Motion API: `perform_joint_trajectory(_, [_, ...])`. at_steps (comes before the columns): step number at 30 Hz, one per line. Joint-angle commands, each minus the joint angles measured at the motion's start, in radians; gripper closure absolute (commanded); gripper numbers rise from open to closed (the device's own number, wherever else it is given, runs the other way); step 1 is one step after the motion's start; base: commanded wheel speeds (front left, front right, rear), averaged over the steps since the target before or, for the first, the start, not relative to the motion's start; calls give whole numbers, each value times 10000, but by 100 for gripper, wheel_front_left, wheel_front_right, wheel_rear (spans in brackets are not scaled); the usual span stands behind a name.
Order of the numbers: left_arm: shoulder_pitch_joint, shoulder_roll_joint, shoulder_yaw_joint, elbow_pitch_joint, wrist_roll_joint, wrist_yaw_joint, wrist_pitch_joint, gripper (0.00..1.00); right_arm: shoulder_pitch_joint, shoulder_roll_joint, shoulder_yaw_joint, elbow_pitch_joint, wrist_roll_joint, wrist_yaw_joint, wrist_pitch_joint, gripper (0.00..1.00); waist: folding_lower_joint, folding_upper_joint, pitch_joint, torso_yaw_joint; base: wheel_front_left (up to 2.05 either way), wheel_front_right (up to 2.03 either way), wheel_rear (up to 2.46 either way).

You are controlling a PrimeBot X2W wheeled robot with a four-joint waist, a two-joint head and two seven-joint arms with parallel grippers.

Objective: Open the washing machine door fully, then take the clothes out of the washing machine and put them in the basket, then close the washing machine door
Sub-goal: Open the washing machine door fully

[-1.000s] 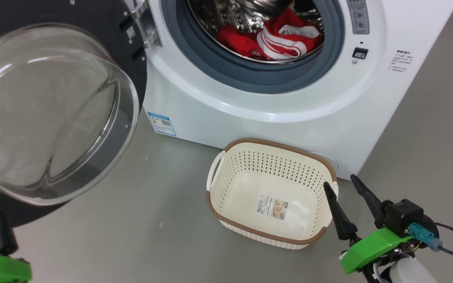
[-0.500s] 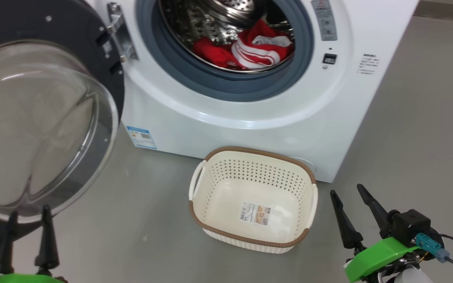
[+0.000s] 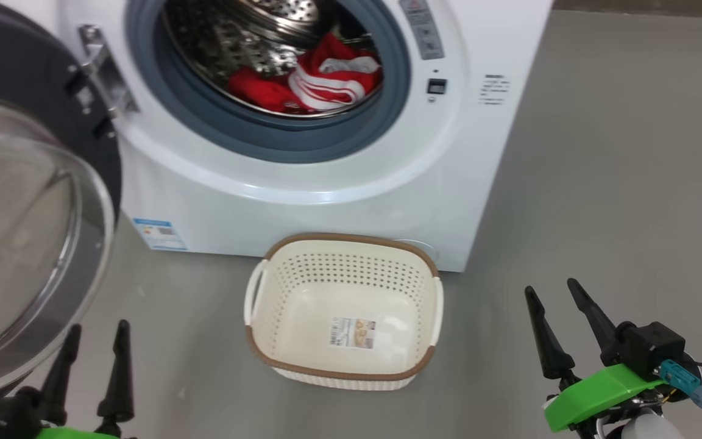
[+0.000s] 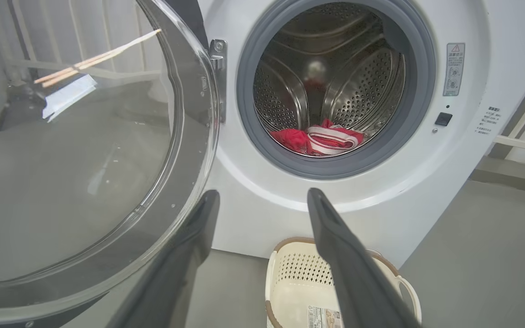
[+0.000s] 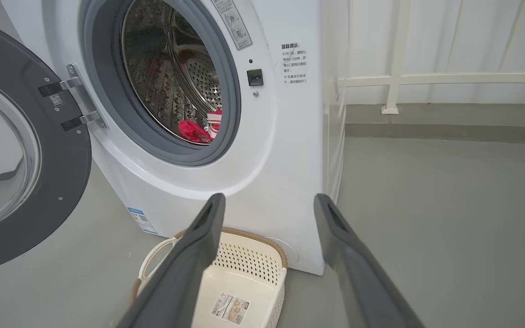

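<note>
The washing machine [image 3: 339, 183] stands ahead with its door [image 3: 16, 244] swung wide to the left, glass bowl facing me. Red clothes [image 3: 308, 82] with white stripes lie in the steel drum [image 4: 331, 77], also seen as the clothes [image 4: 317, 139] in the left wrist view. The cream basket [image 3: 265, 292] sits empty on the floor against the machine's front. My left gripper [image 3: 96, 335] is open at the lower left, just below the door's rim. My right gripper [image 3: 549, 291] is open at the lower right, right of the basket, holding nothing.
Grey floor [image 3: 619, 183] stretches to the machine's right. A white railing [image 5: 426, 79] and a low ledge run behind the machine on that side. A blue label [image 3: 159, 233] marks the machine's lower left corner.
The head camera has swung right, so machine, door and basket shift left in view. The left gripper's fingers have moved right in view below the door. Both grippers stay open.
</note>
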Motion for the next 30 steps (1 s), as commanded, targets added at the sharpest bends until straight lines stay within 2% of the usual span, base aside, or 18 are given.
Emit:
perform_joint_trajectory(1, [-21, 292, 197, -341, -42, 15, -82, 0, 54, -25, 129, -290, 21, 63, -93, 0, 0, -1, 64, -419, 0, 0, 0])
perform_joint_trajectory(17, [31, 260, -629, -861, -238, 15, -82, 0, 72, 44, -449, -633, -2, 63, -93, 0, 0, -1, 310, -1741, 0, 0, 0])
perform_joint_trajectory(30, [-11, 247, -920, -970, -272, 15, -82, 0, 290, 112, -745, -824, -15, 63, -93, 0, 0, -1, 316, -2031, 0, 0, 0])
